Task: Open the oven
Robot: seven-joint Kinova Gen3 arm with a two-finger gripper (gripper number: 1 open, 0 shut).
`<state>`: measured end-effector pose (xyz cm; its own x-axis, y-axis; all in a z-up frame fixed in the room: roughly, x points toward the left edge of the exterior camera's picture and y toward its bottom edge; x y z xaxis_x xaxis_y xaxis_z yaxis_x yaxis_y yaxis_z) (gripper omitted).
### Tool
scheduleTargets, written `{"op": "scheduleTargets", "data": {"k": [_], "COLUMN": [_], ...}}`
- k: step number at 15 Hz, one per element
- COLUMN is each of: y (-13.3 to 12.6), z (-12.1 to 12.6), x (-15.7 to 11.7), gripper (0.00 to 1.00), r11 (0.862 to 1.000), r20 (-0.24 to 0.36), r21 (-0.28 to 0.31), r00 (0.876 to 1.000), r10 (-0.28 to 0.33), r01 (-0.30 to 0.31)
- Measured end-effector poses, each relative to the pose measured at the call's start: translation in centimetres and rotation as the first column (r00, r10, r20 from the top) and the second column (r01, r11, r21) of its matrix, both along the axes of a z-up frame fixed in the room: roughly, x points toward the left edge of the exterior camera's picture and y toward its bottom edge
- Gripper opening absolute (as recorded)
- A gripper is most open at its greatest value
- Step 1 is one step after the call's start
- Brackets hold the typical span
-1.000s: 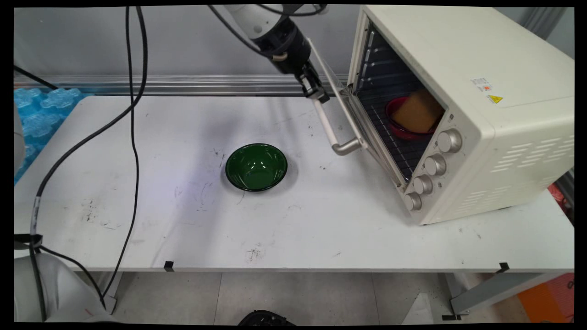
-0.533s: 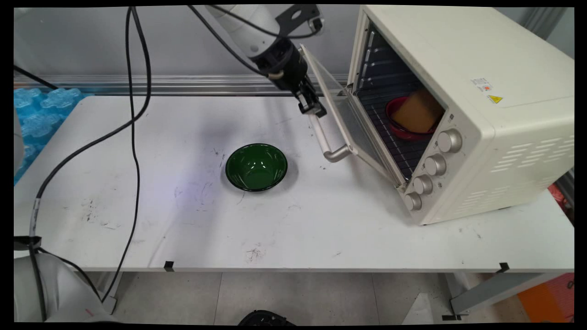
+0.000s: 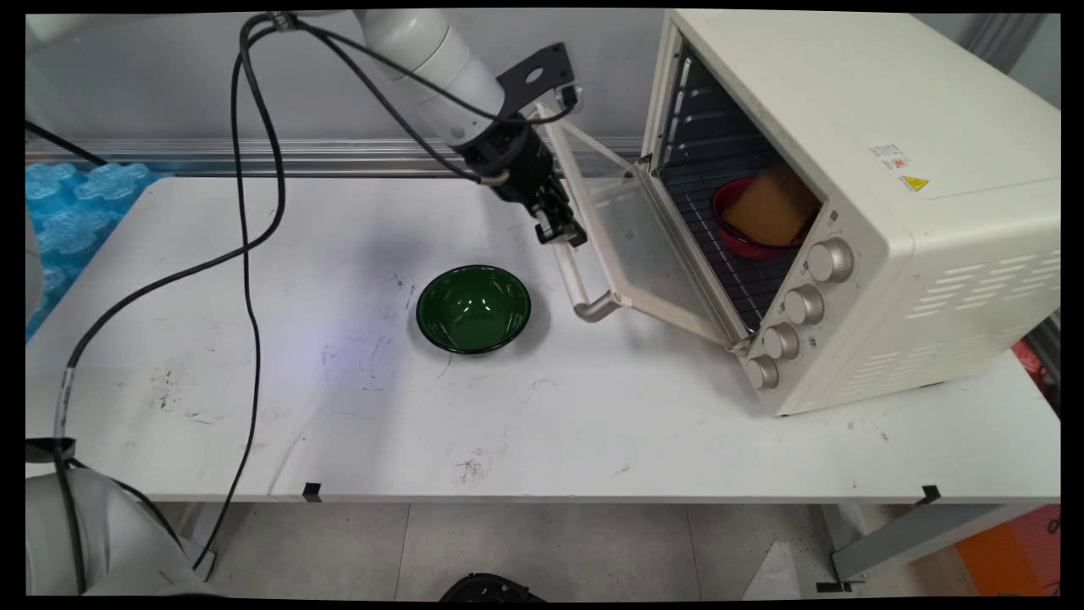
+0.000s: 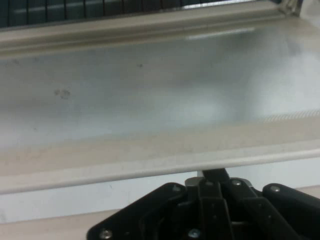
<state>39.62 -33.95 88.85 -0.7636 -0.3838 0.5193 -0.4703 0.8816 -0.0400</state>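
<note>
A cream toaster oven [image 3: 898,169] stands on the right of the table, its glass door [image 3: 644,246] swung partly down. My gripper [image 3: 561,231] is shut and rests against the far end of the door handle [image 3: 583,292], a pale bar along the door's free edge. In the hand view the door's glass [image 4: 150,95] fills the picture. The door's frame edge runs across just above the gripper [image 4: 215,176]. On the oven's rack sits a red bowl [image 3: 735,241] holding a brown block [image 3: 771,207]. An empty green bowl [image 3: 472,307] stands on the table, left of the handle.
Several knobs [image 3: 796,305] line the oven's front. Black cables [image 3: 247,254] hang over the table's left part. Blue bubble wrap [image 3: 76,203] lies past the left edge. An aluminium rail [image 3: 296,157] runs along the wall behind the table.
The gripper has moved left and down with the handle, swinging the oven door farther open. The handle's near end now lies closer to the green bowl.
</note>
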Motion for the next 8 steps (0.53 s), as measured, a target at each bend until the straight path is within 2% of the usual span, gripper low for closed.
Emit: {"op": "scheduleTargets", "data": {"k": [8], "y": [1.6], "z": [-1.5], "x": [2.4], "gripper": [0.0], "r11": [1.0], "r20": [0.049], "r21": [0.016], "r00": [0.999], "r10": [-0.011], "r01": [0.011]}}
